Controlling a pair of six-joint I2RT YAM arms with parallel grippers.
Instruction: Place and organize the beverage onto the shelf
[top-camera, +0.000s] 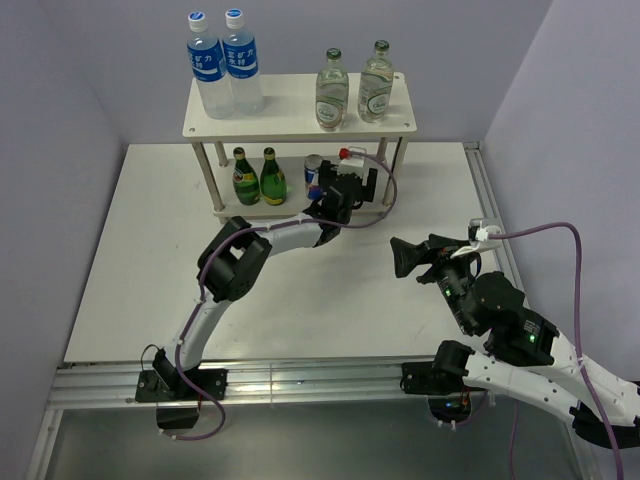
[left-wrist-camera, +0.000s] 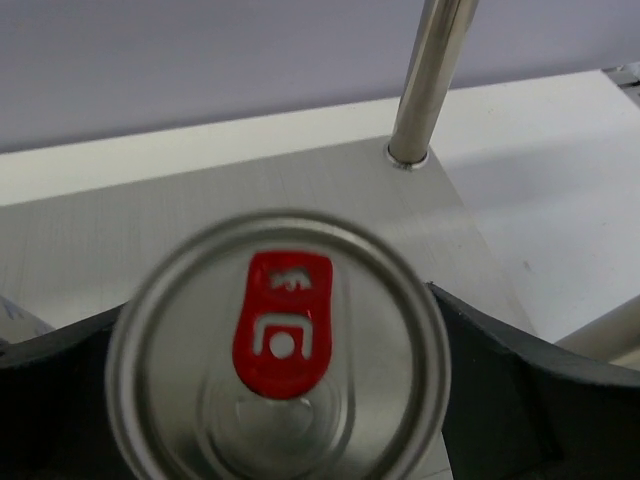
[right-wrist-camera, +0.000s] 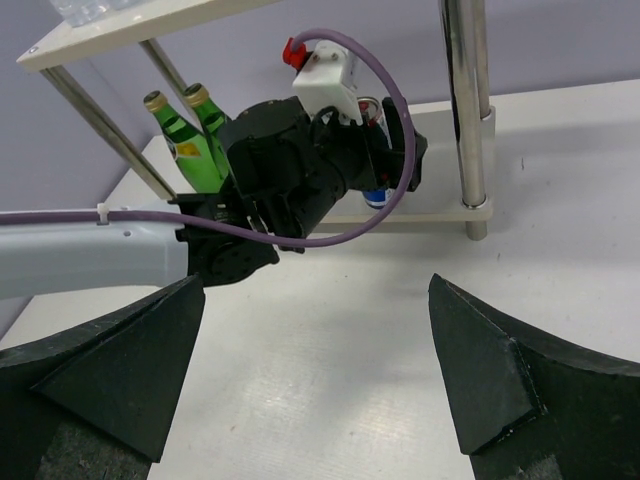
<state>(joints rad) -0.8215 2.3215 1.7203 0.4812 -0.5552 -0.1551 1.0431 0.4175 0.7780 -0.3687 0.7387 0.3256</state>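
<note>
The step in hand looks like setting the last can on the lower board (left-wrist-camera: 200, 210) of the shelf (top-camera: 300, 125) and letting it go. To do it well, the left gripper (top-camera: 350, 180) should be spread fully before it moves. It should then back straight out toward the near edge, level, so neither finger drags the can. There is little room. On the left stand the two dark green bottles (top-camera: 258, 178) and the other silver-blue can (top-camera: 313, 172), and a metal leg (left-wrist-camera: 430, 80) rises just to the right and beyond.

The red-tabbed can (left-wrist-camera: 280, 350) stands upright on the lower board, near its right end, between the left gripper's fingers (left-wrist-camera: 520, 390). They flank its rim closely on both sides. They are fully open and do not pinch it.

On the top board, the two water bottles (top-camera: 222, 60) are at the left and the two clear glass bottles (top-camera: 354, 85) at the right.

Farther right, the right gripper (top-camera: 410, 258) hovers over the table (top-camera: 130, 260) well apart from the shelf, jaws spread wide, holding and touching nothing.
</note>
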